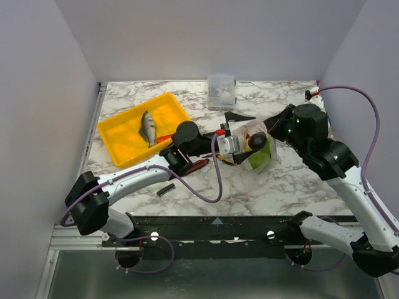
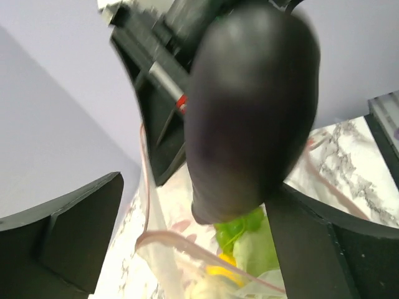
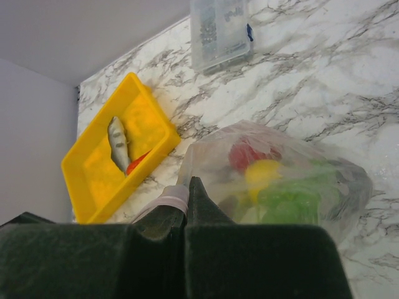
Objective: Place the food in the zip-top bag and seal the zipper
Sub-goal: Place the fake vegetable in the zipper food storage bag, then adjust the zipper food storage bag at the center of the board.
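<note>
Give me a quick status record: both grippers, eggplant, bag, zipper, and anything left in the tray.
left gripper: open, fingers on either side of the eggplant
eggplant: at the bag's mouth, not clearly inside yet
right gripper: shut on the zip-top bag at its zipper edge
zip-top bag: holds red, yellow and green food
zipper: unsealed, mouth open
yellow tray: grey fish lies in it, not yet bagged
clear box: at the back of the table, untouched
</note>
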Motion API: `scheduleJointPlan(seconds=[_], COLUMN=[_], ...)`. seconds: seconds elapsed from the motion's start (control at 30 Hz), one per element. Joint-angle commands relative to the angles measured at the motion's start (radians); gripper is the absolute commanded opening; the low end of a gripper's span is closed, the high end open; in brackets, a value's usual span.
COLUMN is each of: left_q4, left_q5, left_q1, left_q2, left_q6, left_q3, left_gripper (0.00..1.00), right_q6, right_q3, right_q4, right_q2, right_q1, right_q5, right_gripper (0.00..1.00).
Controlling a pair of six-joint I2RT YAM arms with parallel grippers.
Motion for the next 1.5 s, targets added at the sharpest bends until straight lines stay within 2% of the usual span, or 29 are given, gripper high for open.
scheduleJointPlan(seconds=[0.0,0.1,0.23,0.4,0.47,0.53,0.63,0.77,0.83,0.9,1.07,1.13,1.23,1.4,1.47], left_q4=[-0.108,-0.172,-0.258,-0.298,-0.395,-0.532,-0.667,-0.871,-0.922,-0.922,-0.836,-0.816,-0.786,-0.778,-0.773], left_q5=[-0.03,-0.023,-0.094,-0.105,-0.09,-0.097,-0.157,-0.179,-0.172,-0.136,-0.142,-0.14,-0.116,-0.12,-0.115], left_q1=[0.019,0.021,0.023,0.026,0.026,0.027,0.028,0.028,0.031,0.038,0.04,0.039,0.037,0.02,0.019], left_q2=[-0.057,-0.08,-0.089,-0.136,-0.147,-0.15,-0.161,-0.161,-0.165,-0.17,-0.16,-0.143,-0.116,-0.084,-0.069], left_q6=[-0.012,-0.05,-0.104,-0.18,-0.287,-0.409,-0.601,-0.782,-0.853,-0.917,-1.011,-1.021,-1.039,-1.067,-1.071], left_q3=[0.025,0.035,0.062,0.062,0.119,0.211,0.26,0.295,0.287,0.265,0.2,0.193,0.175,0.169,0.169], left_gripper=[0.99,0.98,0.99,0.99,0.97,0.91,0.81,0.79,0.8,0.78,0.57,0.52,0.5,0.52,0.48], right_q6=[0.005,-0.003,-0.005,-0.013,-0.014,-0.016,-0.021,-0.064,-0.119,-0.153,-0.235,-0.255,-0.284,-0.317,-0.327], right_q3=[0.058,0.06,0.06,0.055,0.052,0.052,0.065,0.05,0.042,0.04,0.04,0.04,0.029,0.021,0.018], right_q4=[0.021,0.022,0.029,0.041,0.041,0.041,0.029,0.054,0.071,0.069,0.051,0.046,0.048,0.029,0.025], right_q2=[0.002,0.014,0.021,0.03,0.028,0.028,0.036,0.03,0.026,0.024,0.04,0.043,0.043,0.038,0.03], right_q1=[0.007,0.008,0.008,0.007,0.008,0.007,0.008,0.008,0.008,0.007,0.008,0.008,0.009,0.008,0.008], right_q5=[0.018,0.018,0.016,0.006,0.007,0.006,0.004,-0.004,-0.03,-0.03,-0.054,-0.072,-0.116,-0.139,-0.141], right_gripper=[0.01,0.01,0.01,0.01,0.01,0.01,0.01,0.01,0.01,0.01,0.01,0.01,0.01,0.0,0.0])
